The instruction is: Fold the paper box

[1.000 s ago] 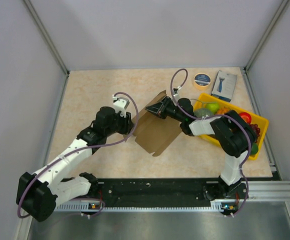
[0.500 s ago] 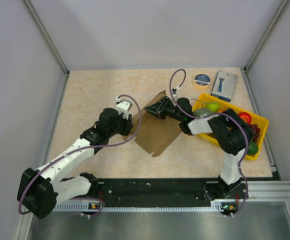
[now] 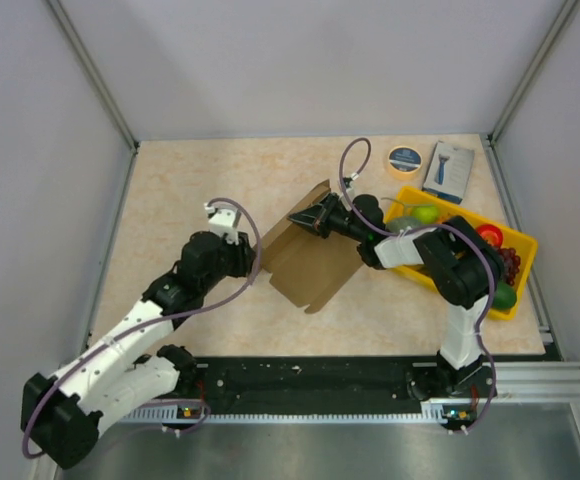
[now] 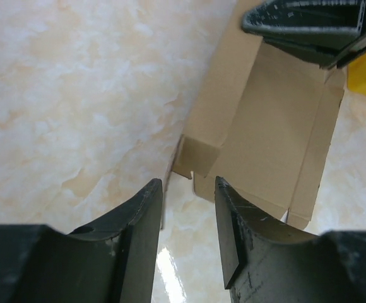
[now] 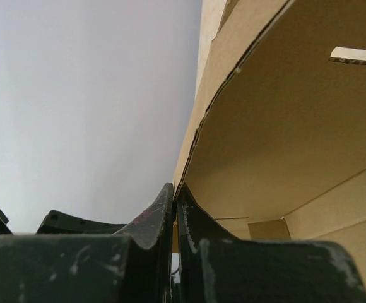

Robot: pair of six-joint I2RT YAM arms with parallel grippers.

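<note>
The right end effector (image 5: 175,197) pinches the paper box (image 3: 315,262) edge; the left end effector (image 4: 188,187) gapes beside it.

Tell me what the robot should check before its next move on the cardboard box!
1. Right gripper pinches the paper box by its edge: ok.
2. Left gripper open, holding nothing: ok.
3. A box flap lies just ahead of it: ok.
4. Box folded into a carton: not ok, only partly folded.
5. Box's lower edge resting on the table: cannot tell.
6. Yellow tray apart from the box: ok.
</note>
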